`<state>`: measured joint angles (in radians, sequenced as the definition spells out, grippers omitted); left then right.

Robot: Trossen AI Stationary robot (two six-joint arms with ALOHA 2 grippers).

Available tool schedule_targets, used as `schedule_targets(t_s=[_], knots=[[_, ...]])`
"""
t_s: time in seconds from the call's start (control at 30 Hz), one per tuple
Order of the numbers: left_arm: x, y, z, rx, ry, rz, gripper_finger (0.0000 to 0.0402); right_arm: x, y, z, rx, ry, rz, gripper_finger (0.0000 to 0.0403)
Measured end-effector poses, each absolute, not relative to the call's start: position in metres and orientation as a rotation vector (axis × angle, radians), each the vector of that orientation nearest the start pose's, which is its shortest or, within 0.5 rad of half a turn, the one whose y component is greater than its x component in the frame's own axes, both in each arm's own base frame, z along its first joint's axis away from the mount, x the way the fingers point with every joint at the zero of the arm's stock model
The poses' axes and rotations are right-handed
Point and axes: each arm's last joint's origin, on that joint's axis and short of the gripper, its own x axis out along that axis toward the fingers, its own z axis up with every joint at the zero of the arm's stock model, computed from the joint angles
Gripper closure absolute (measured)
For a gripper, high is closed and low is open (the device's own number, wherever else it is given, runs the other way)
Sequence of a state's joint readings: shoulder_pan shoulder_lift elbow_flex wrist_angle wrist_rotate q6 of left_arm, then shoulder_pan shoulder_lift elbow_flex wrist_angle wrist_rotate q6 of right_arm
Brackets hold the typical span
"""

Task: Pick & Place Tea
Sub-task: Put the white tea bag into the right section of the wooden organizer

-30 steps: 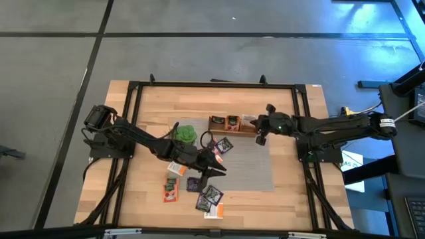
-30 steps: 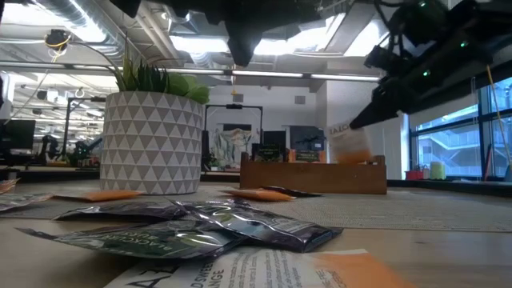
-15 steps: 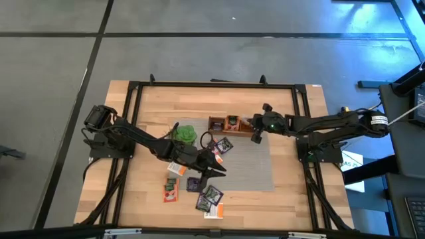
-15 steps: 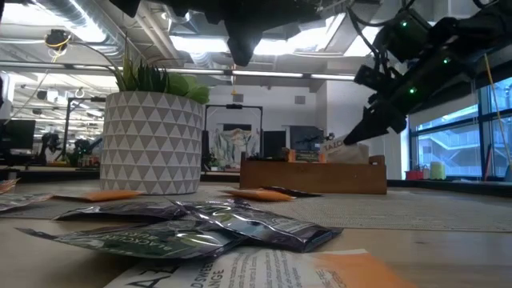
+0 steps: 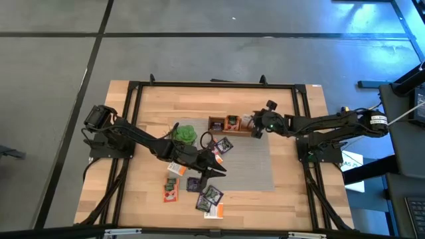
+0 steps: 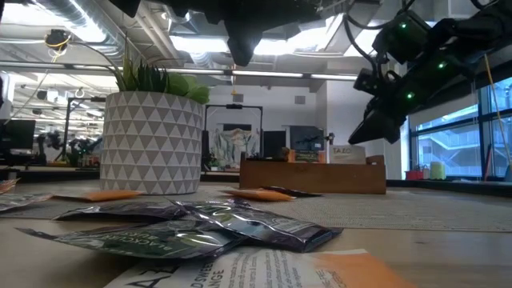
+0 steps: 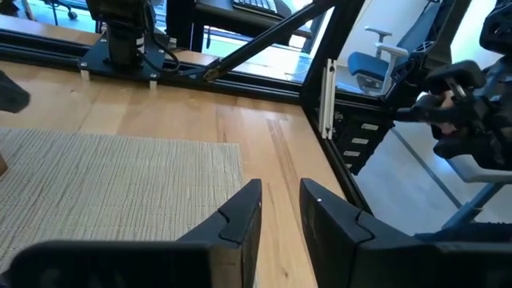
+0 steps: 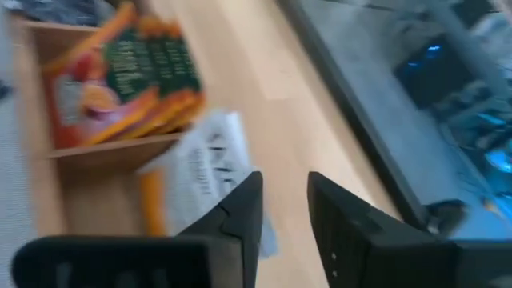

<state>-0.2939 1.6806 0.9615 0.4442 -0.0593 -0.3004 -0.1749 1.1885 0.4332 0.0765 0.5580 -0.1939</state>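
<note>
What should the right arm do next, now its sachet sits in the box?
Probably lift the right gripper straight up and away: its jaws stand apart, and the white sachet now lies in the wooden box, its end compartment, free of them.

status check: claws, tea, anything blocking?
Right claw open over wooden box, white sachet released into end compartment. Left claw open, empty, above loose sachets. Nothing blocking.

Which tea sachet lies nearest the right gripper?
The white sachet in the wooden box's end compartment, right below the right gripper; the other sachets there are orange-and-green and dark purple.
</note>
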Motion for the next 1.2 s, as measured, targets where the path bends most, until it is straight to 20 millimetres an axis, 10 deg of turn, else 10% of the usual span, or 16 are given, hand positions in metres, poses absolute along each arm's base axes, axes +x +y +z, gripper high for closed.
schedule_targets(t_s=[0.27, 0.7, 1.2], knots=[[0.350, -0.104, 0.223, -0.247, 0.311, -0.189, 0.0318, 0.207, -0.051, 0.167, -0.239, 0.716, -0.674, 0.0288], [0.348, -0.116, 0.199, -0.207, 0.448, -0.159, 0.0317, 0.227, 0.000, 0.180, 0.037, 0.474, 0.136, 0.0288], [0.338, -0.110, 0.169, -0.305, 0.674, 0.089, 0.0316, 0.257, 0.039, 0.151, -0.152, 0.365, 0.121, 0.0287]])
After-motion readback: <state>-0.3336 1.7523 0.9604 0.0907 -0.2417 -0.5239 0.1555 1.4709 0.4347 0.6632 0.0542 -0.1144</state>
